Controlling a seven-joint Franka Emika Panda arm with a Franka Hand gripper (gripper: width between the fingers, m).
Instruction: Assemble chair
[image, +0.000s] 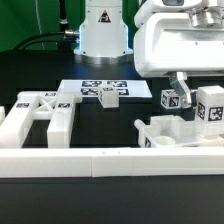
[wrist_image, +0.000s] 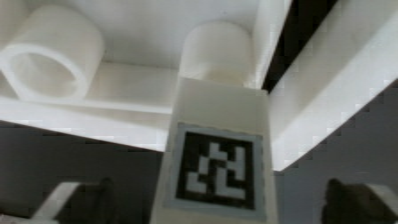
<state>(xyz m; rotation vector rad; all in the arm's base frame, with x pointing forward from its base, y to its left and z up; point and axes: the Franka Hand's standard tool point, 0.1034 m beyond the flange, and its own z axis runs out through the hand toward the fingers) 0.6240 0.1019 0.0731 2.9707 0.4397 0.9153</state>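
At the exterior view's three o'clock: my gripper (image: 184, 90), hanging over a cluster of white chair parts.

Item: tagged post (wrist_image: 217, 150), standing between my fingers (wrist_image: 64, 200). The fingers are spread apart, one on either side, and I cannot tell whether they touch it.

Item: rounded piece (wrist_image: 54, 65), perhaps a tube end but blurred, just beside the post.

At nine o'clock: open chair frame (image: 35, 115), on the black table (image: 130, 125).

Centre, toward twelve: marker board (image: 88, 88), with a small tagged block (image: 108, 98) at its near edge.

At six: long border rail (image: 110, 160).
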